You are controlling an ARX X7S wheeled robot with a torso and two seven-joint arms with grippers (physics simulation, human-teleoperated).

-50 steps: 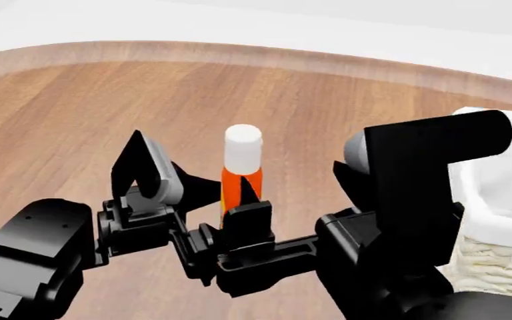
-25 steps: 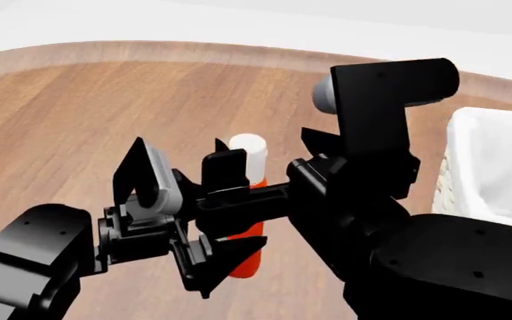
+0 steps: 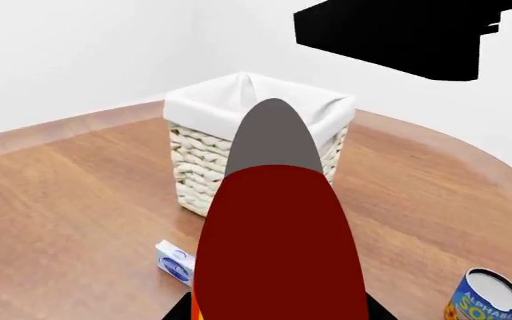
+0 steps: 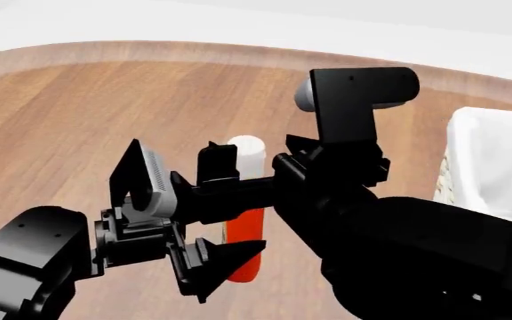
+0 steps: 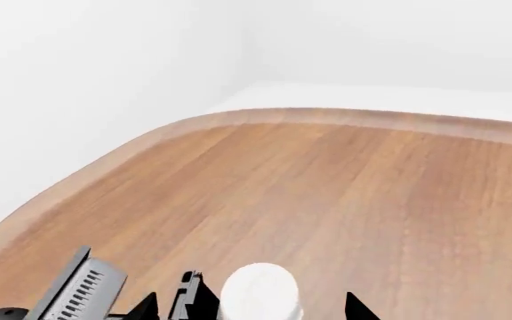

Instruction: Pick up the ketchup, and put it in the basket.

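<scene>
Left wrist view: the orange-red plastic ketchup bottle with white cap (image 3: 279, 247) fills the foreground, dark and blurred; behind it the cream-white woven wicker basket with white cloth liner (image 3: 205, 170) stands on the round wooden table (image 3: 69, 200), with a small white-blue box (image 3: 175, 261) and a blue-yellow tin can (image 3: 483, 303) nearby. Head view: ketchup bottle (image 4: 245, 220) upright, lifted off the table it seems; right gripper (image 4: 229, 175) open near its neck, left gripper (image 4: 205, 257) holding its lower body. Basket (image 4: 496, 170) at right edge. Right wrist view: white cap (image 5: 261, 292) between the black fingers (image 5: 187, 298).
</scene>
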